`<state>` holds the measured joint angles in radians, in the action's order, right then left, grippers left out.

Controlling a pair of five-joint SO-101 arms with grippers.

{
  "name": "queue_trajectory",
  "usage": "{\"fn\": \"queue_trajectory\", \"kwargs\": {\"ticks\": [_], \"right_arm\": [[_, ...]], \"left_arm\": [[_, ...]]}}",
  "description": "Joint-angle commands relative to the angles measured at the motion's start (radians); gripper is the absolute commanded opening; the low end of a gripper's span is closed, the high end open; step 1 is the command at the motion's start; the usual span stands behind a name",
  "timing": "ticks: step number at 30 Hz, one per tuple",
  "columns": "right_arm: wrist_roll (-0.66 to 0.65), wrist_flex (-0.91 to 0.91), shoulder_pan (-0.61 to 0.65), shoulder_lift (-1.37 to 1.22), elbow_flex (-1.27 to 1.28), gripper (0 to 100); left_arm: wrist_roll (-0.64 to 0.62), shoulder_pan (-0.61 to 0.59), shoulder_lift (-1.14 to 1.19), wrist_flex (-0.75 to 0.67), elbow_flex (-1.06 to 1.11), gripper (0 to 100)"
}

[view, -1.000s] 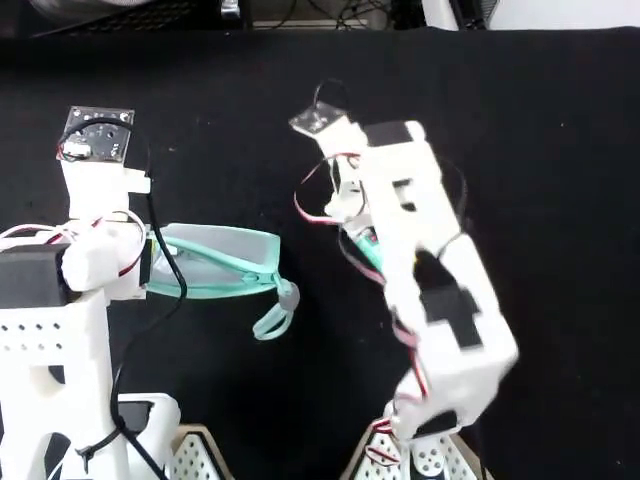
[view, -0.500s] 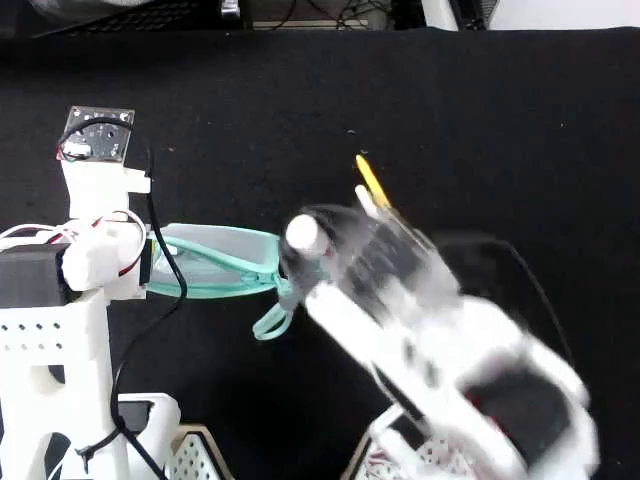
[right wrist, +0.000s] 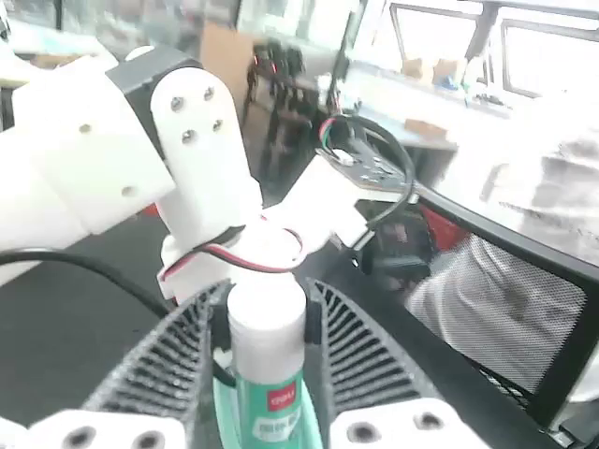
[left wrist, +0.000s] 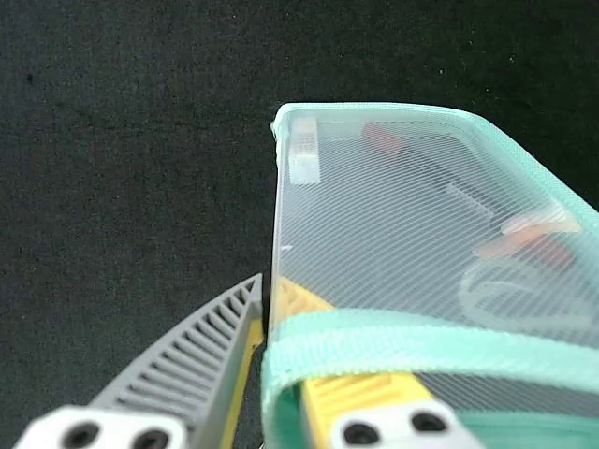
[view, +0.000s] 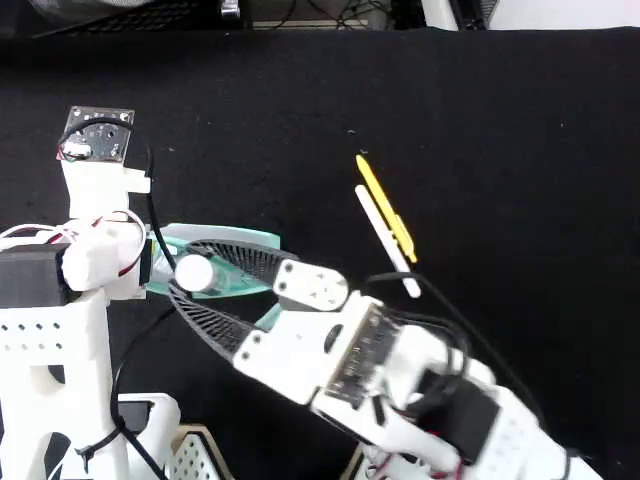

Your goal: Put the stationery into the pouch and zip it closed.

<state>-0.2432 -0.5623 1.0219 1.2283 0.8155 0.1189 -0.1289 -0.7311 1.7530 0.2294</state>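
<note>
My left gripper [view: 155, 262] is shut on one end of a translucent pouch [view: 235, 250] with teal trim, holding it at the left of the table. In the left wrist view the pouch [left wrist: 412, 243] shows a small white block and reddish items inside, with the edge pinched at my left gripper [left wrist: 271, 290]. My right gripper [view: 180, 270] is shut on a glue stick [view: 195, 272] with a white cap, right over the pouch. The right wrist view shows that glue stick [right wrist: 269, 355] clamped between the fingers [right wrist: 178, 346]. A yellow pen [view: 386, 208] and a white pen [view: 388, 242] lie on the table to the right.
The black cloth [view: 520, 150] covers the whole table. The left arm's white base [view: 60, 360] stands at the front left. The right arm's body [view: 400, 380] stretches across the front middle. Cables and equipment run along the far edge.
The right arm swung from the middle of the table to the left with the glue stick, ending over the pouch. The two pens it covered now show. The left arm stayed still.
</note>
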Motion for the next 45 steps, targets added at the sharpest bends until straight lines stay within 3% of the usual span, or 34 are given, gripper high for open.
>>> {"fn": "queue_trajectory", "kwargs": {"ticks": [1, 6, 8, 11, 17, 22, 25, 28, 31, 34, 39, 45], "right_arm": [[0.005, 0.172, 0.011, 0.01, 0.124, 1.2], [0.005, 0.391, -0.068, 0.01, 0.323, 1.2], [0.005, 0.4, -0.101, 0.012, 0.354, 1.2], [0.011, 0.284, -0.118, 0.013, 0.323, 3.7], [0.014, -0.129, -0.092, 0.012, 0.005, 22.2], [0.011, -0.316, -0.121, 0.012, -0.278, 18.1], [0.008, -0.387, -0.239, 0.013, -0.383, 15.5], [0.008, -0.45, -0.474, 0.012, -0.387, 15.2], [0.012, -0.479, -0.718, -0.021, -0.254, 15.3], [0.014, -0.434, -0.876, -0.131, -0.079, 15.5], [0.014, -0.315, -0.95, -0.45, 0.042, 15.5], [0.005, -0.261, -0.947, -0.829, -0.142, 15.2]], "left_arm": [[-0.014, 0.012, -0.008, 0.005, -0.01, 3], [-0.014, 0.01, -0.008, 0.005, -0.01, 3], [-0.014, 0.01, -0.008, 0.005, -0.01, 3], [-0.014, 0.01, -0.008, 0.005, -0.01, 3], [-0.014, 0.01, -0.008, 0.005, -0.01, 3], [-0.014, 0.01, -0.008, 0.005, -0.01, 3], [-0.014, 0.01, -0.008, 0.005, -0.01, 3], [-0.014, 0.01, -0.008, 0.005, -0.01, 3], [-0.014, 0.01, -0.008, 0.005, -0.01, 3], [-0.014, 0.01, -0.008, 0.005, -0.01, 3], [-0.014, 0.018, -0.008, 0.005, -0.01, 3], [-0.014, 0.01, -0.008, 0.005, -0.01, 3]]}}
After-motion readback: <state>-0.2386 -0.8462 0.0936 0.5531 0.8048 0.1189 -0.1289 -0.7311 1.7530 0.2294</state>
